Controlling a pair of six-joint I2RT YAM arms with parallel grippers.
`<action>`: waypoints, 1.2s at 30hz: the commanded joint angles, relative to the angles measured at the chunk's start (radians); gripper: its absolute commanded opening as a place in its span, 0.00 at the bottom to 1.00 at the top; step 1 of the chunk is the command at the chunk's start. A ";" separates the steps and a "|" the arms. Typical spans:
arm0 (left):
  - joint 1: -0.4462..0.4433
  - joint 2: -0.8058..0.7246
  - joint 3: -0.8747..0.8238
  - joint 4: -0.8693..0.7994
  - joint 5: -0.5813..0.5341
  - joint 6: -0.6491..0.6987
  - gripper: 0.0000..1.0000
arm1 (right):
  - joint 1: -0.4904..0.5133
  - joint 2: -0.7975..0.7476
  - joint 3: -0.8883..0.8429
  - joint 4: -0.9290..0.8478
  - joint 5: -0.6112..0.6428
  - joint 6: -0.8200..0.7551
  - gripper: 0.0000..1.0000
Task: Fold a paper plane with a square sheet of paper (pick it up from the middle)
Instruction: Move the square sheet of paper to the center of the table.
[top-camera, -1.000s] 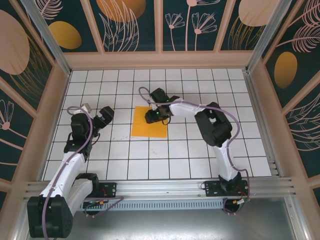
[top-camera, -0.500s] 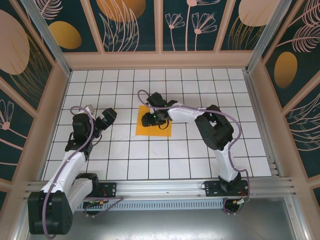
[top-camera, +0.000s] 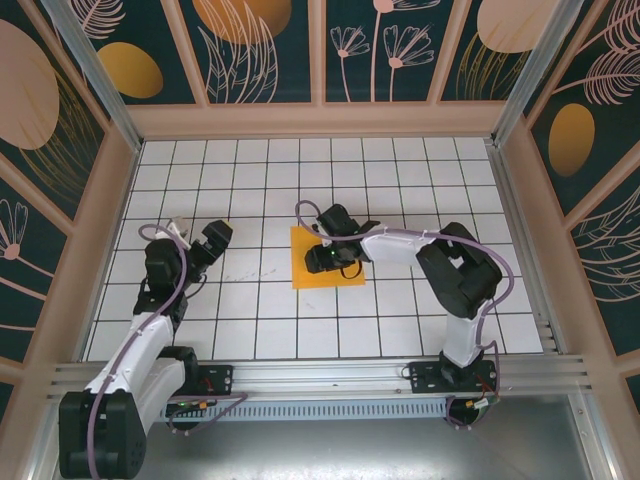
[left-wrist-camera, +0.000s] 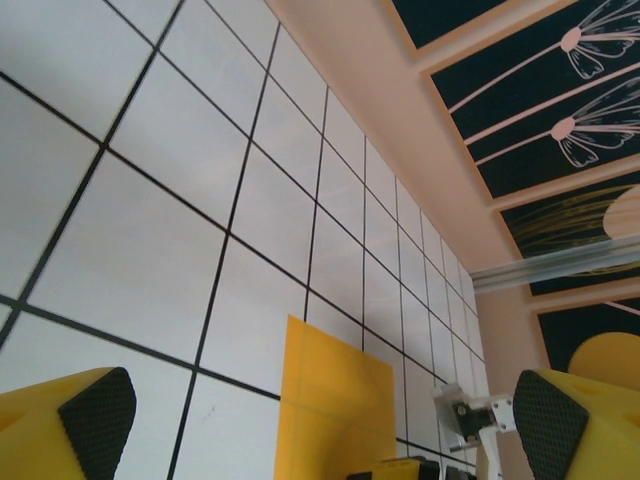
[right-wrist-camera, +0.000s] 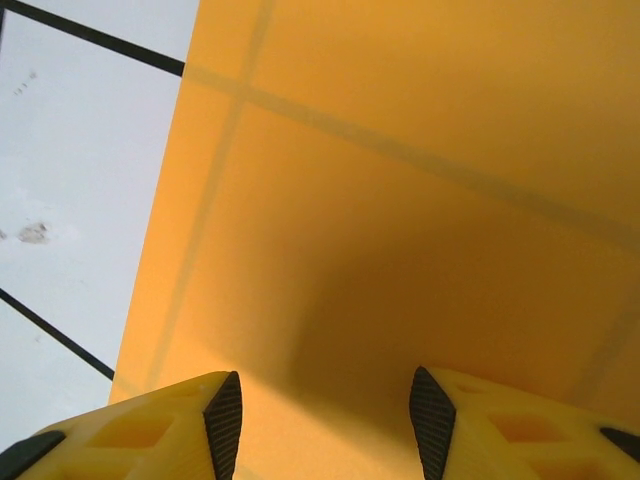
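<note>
Lying flat near the middle of the white tiled surface (top-camera: 250, 310) is the orange-yellow paper (top-camera: 306, 268). The right arm (top-camera: 440, 260) bends across to it. The left arm (top-camera: 160, 272) stays off to the left, well apart from the paper. The right claw (top-camera: 326, 262) sits low over the sheet's middle. Its fingers (right-wrist-camera: 224, 420) stand apart, with flat paper showing between them, so nothing is pinched. The left claw (top-camera: 216, 236) is wide open and holds nothing.

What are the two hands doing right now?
Left hand: open, empty.
Right hand: open over the square sheet of paper, gripping nothing.
</note>
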 joint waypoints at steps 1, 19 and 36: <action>0.001 0.015 -0.025 0.175 0.081 -0.059 0.99 | -0.010 -0.048 0.024 -0.114 0.041 -0.044 0.55; -0.320 0.278 0.114 0.151 -0.007 0.100 0.99 | -0.023 -0.060 0.181 -0.197 0.327 0.366 0.89; -0.330 0.298 0.106 0.126 -0.055 0.138 0.99 | 0.013 0.190 0.321 -0.349 0.357 0.180 0.88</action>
